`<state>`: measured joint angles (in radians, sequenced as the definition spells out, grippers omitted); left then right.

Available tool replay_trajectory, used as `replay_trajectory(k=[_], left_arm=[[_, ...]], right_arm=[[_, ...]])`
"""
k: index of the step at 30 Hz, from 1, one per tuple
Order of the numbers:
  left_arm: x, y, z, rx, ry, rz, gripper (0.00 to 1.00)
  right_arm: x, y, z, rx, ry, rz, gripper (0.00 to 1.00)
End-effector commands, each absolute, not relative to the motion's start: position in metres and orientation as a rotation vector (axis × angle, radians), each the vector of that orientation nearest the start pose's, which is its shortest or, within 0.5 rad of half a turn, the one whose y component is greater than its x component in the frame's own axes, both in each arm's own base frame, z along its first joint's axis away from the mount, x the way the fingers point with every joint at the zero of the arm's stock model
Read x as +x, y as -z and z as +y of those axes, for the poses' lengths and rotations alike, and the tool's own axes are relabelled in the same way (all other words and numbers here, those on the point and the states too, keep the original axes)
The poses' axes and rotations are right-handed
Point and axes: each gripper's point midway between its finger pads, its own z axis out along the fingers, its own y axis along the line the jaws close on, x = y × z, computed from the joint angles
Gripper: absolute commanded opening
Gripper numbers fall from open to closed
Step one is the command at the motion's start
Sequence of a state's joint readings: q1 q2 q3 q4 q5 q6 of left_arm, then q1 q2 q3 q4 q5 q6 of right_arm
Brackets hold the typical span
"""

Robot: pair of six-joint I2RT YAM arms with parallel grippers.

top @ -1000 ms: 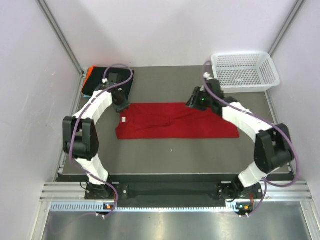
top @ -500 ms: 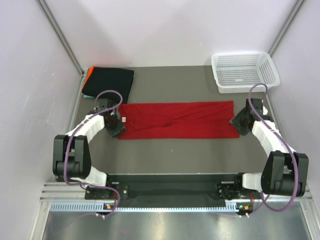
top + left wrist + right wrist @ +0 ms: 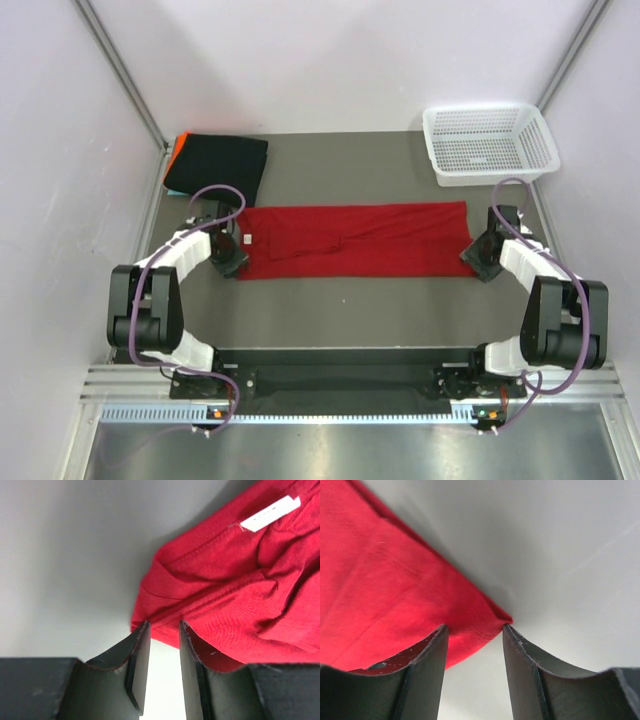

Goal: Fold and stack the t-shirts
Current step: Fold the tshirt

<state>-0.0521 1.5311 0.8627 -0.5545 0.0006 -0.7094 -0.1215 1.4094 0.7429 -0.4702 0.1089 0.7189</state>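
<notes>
Flanking one red t-shirt (image 3: 355,240), left tool (image 3: 234,262), right tool (image 3: 482,260)

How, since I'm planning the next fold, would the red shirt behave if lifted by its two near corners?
Probably floppy: the red shirt lies flat with soft creases, so it would sag between the left gripper and right gripper. Likely light, being thin cloth. Pushed, it would probably bunch rather than slide.

Tees: 1 red tee (image 3: 355,240), 1 black tee (image 3: 220,165), 1 orange edge (image 3: 172,151). 1 basket (image 3: 490,146). 2 pincers: left pincer (image 3: 163,626), right pincer (image 3: 475,628).
</notes>
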Motion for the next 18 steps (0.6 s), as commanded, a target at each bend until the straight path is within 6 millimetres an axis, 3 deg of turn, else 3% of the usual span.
replay_trajectory(k=[1, 3, 7, 10, 11, 13, 16, 18], left_arm=[[0.304, -0.050, -0.026, -0.910, 0.106, 2.551, 0.35], [0.310, -0.061, -0.025, -0.893, 0.114, 2.525, 0.36], [0.310, -0.063, -0.023, -0.889, 0.090, 2.534, 0.36], [0.307, -0.055, -0.024, -0.910, 0.091, 2.547, 0.36], [0.308, -0.051, -0.027, -0.914, 0.115, 2.557, 0.36], [0.307, -0.046, -0.029, -0.926, 0.126, 2.562, 0.36], [0.311, -0.049, -0.028, -0.914, 0.123, 2.553, 0.37], [0.319, -0.065, -0.023, -0.885, 0.098, 2.520, 0.37]], right_arm=[[0.283, -0.024, -0.041, 1.172, 0.034, 2.393, 0.48], [0.279, -0.018, -0.042, 1.187, 0.051, 2.396, 0.48], [0.278, -0.011, -0.041, 1.203, 0.048, 2.408, 0.44], [0.276, -0.008, -0.041, 1.199, 0.052, 2.419, 0.30], [0.275, -0.008, -0.042, 1.195, 0.056, 2.419, 0.17], [0.271, -0.006, -0.046, 1.200, 0.074, 2.422, 0.04], [0.261, -0.006, -0.062, 1.240, 0.086, 2.410, 0.00], [0.255, -0.009, -0.069, 1.244, 0.081, 2.410, 0.00]])
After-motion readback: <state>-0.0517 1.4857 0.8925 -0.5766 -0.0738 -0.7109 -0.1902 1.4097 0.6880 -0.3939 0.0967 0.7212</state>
